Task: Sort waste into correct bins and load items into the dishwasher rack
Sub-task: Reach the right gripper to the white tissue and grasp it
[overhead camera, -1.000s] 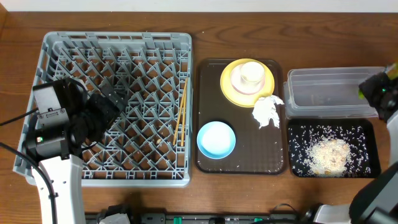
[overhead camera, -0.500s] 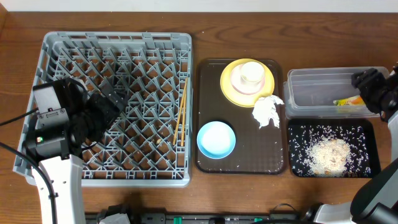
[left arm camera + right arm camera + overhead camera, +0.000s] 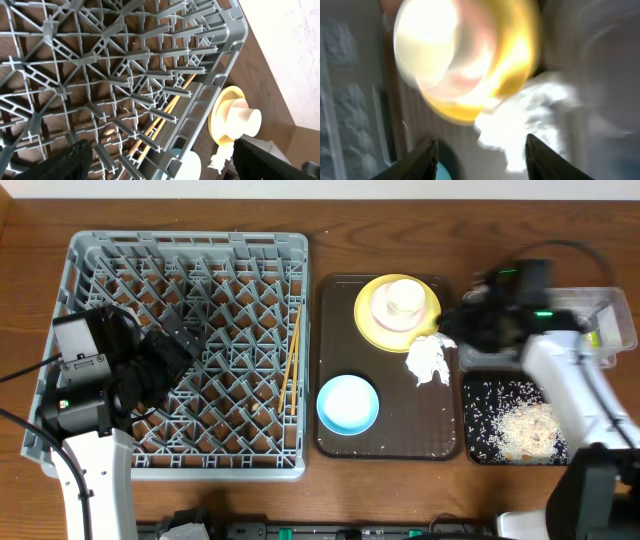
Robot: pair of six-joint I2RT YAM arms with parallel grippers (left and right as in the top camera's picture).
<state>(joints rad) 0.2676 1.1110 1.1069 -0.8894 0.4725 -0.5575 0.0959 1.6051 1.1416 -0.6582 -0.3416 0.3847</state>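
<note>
My right gripper (image 3: pixel 458 328) hovers open and motion-blurred at the clear tub's (image 3: pixel 620 330) left end, just right of the crumpled white tissue (image 3: pixel 430 360). The right wrist view shows the tissue (image 3: pixel 525 130) ahead, between my open fingers (image 3: pixel 425 160), beside the yellow plate (image 3: pixel 470 65). A green-and-orange wrapper (image 3: pixel 598 337) lies in the tub. Rice scraps (image 3: pixel 530 428) fill the black tray (image 3: pixel 590 395). A white cup (image 3: pixel 405 298) stands on the yellow plate (image 3: pixel 372 328). My left gripper (image 3: pixel 165 350) hangs open over the grey rack (image 3: pixel 190 250), which holds wooden chopsticks (image 3: pixel 293 360).
A light-blue dish (image 3: pixel 348 402) sits at the front of the dark-brown serving tray (image 3: pixel 400 442), which also carries the plate and tissue. In the left wrist view the rack's pegs (image 3: pixel 115 75) fill the frame, with the chopsticks (image 3: pixel 165 117) along its wall.
My right gripper opened and let the wrapper drop into the clear tub, then swung left to the tissue. The left arm has not moved.
</note>
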